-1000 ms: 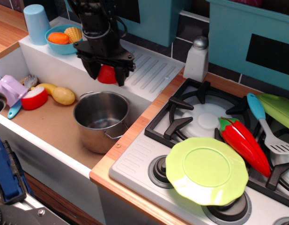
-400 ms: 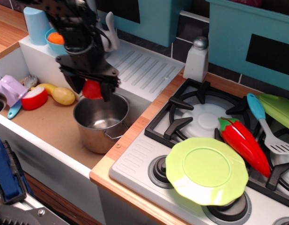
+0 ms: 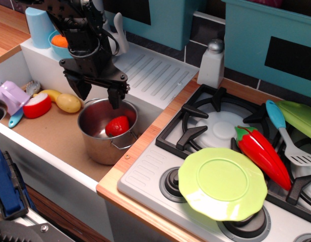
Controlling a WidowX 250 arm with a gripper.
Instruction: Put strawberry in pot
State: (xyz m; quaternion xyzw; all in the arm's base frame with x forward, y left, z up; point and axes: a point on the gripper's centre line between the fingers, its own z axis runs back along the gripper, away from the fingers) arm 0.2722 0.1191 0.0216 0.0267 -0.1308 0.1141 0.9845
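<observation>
The red strawberry (image 3: 117, 125) lies inside the shiny steel pot (image 3: 97, 146), which stands in the sink. My black gripper (image 3: 98, 96) hangs just above the pot's far rim, open and empty, its fingers (image 3: 116, 98) spread apart over the opening. The strawberry's green cap is not visible from here.
In the sink left of the pot lie a yellow potato (image 3: 68, 103), a banana, a red-rimmed half fruit (image 3: 37, 105) and a purple cup (image 3: 10, 97). A blue bowl (image 3: 57, 43) and cup sit behind. The stove at right holds a green plate (image 3: 222, 182), red pepper (image 3: 262, 155) and spatula.
My gripper carried the strawberry left and down from the drainboard to over the pot, then opened. The strawberry dropped into the pot.
</observation>
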